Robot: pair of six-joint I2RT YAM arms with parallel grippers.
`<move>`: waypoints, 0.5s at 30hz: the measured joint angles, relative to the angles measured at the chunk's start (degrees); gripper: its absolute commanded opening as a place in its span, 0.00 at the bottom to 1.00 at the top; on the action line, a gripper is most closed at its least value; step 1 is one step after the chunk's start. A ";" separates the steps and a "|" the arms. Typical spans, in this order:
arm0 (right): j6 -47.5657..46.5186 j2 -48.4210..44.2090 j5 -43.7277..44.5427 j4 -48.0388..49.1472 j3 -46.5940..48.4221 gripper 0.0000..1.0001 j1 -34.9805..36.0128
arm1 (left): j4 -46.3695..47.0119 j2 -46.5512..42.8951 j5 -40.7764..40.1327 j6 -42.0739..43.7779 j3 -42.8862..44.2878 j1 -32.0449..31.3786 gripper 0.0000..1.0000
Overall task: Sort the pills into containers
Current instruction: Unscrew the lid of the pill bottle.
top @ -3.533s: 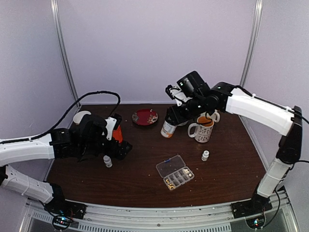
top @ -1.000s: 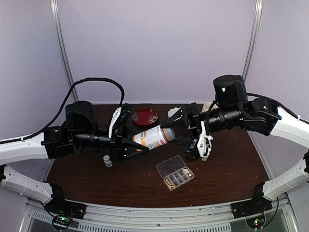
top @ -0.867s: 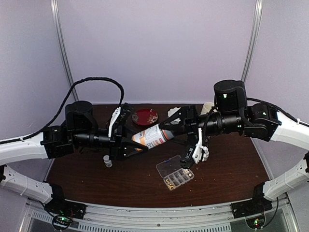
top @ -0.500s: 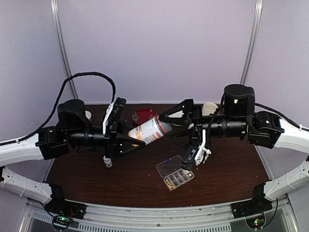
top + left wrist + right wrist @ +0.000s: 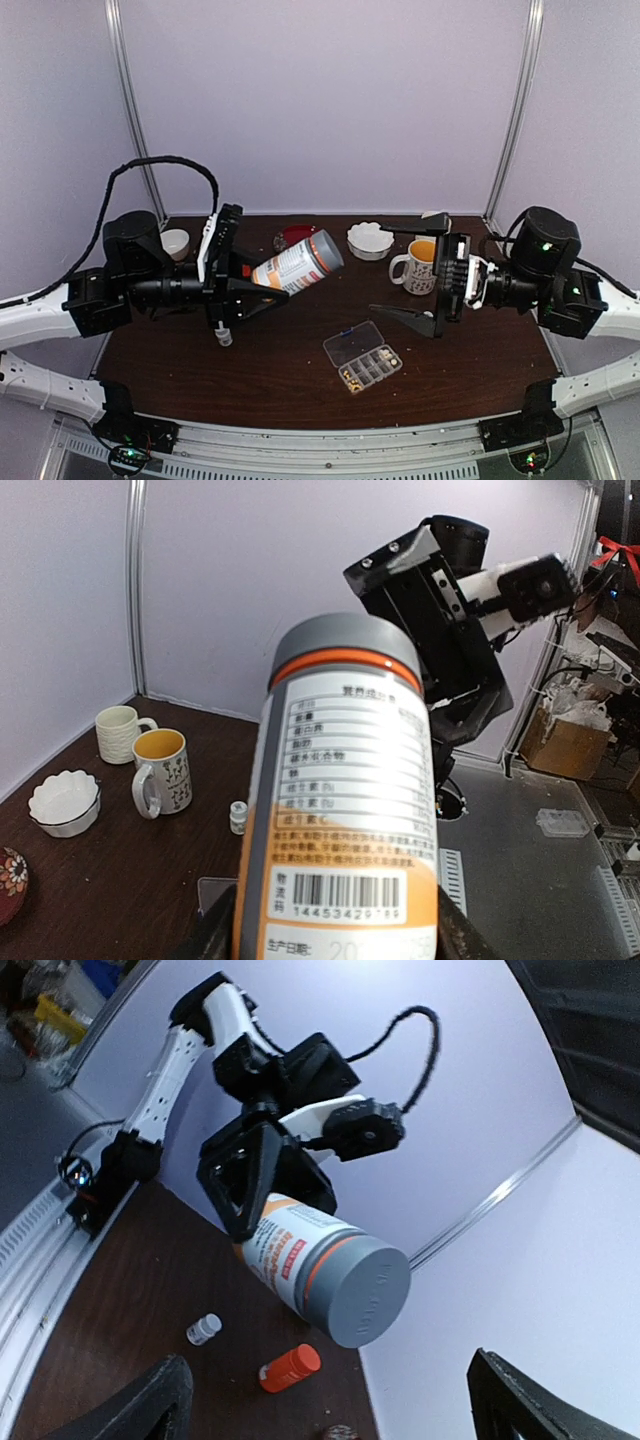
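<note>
The clear organiser box [image 5: 362,357] lies lid-open on the table, tan and white pills [image 5: 351,377] in some of its containers. Above and left of it, my left gripper [image 5: 258,284] is shut on the lower body of a grey-capped bottle [image 5: 297,264], held tilted in the air with its cap pointing right. In the left wrist view the bottle [image 5: 350,810] fills the middle between both fingers. My right gripper [image 5: 408,275] hangs open well to the right of the cap, nothing between its fingers [image 5: 140,1405]; the bottle [image 5: 320,1265] lies ahead of it.
A patterned mug [image 5: 421,266], a white scalloped bowl [image 5: 370,240], a red plate [image 5: 290,235] and a white cup [image 5: 177,242] stand along the back. A small white vial [image 5: 224,335] is under the left gripper. An orange bottle [image 5: 290,1368] stands on the table.
My right gripper has opened wide, let go of the bottle's cap end and drawn back to the right. The left gripper has kept the bottle and shifted it slightly left and up.
</note>
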 measured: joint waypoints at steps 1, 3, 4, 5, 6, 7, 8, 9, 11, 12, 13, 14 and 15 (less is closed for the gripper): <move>5.90 -0.13 1.55 0.87 0.04 1.00 0.00 | 0.04 -0.20 -0.31 0.44 -0.15 0.00 0.30; 19.21 -0.07 4.83 -1.79 2.64 1.00 0.00 | 0.11 -0.52 -0.74 1.29 -0.55 0.00 0.30; 24.00 0.20 5.81 -3.45 4.37 1.00 0.00 | 0.13 -0.68 -0.98 1.79 -0.81 0.00 0.30; 29.79 0.79 6.73 -6.58 7.37 1.00 0.00 | 0.15 -0.76 -1.18 2.21 -1.03 0.00 0.29; 34.14 1.49 7.23 -8.87 9.94 1.00 0.00 | 0.11 -0.79 -1.33 2.62 -1.14 0.00 0.29; 39.69 2.84 7.19 -12.76 14.12 1.00 -0.07 | 0.11 -0.74 -1.57 3.19 -1.25 0.00 0.29; 43.34 4.02 6.56 -15.04 16.85 1.00 -0.13 | 0.07 -0.74 -1.68 3.54 -1.29 0.00 0.29; 47.15 5.29 5.51 -17.49 19.50 1.00 -0.22 | 0.09 -0.74 -1.81 4.00 -1.29 0.00 0.29; 53.88 7.69 3.23 -21.92 23.28 1.00 -0.24 | 0.11 -0.74 -1.95 4.94 -1.29 0.00 0.28; 58.18 9.27 2.21 -25.35 25.14 1.00 -0.28 | 0.11 -0.74 -2.05 5.46 -1.29 0.00 0.28; 61.20 10.45 1.49 -27.61 26.16 1.00 -0.44 | 0.09 -0.74 -2.16 5.99 -1.29 0.00 0.28; 64.26 11.65 0.57 -29.66 27.02 1.00 -0.68 | 0.11 -0.74 -2.25 6.58 -1.29 0.00 0.28; 68.30 13.09 -0.72 -32.24 27.82 1.00 -1.33 | 0.11 -0.74 -2.32 7.15 -1.29 0.00 0.28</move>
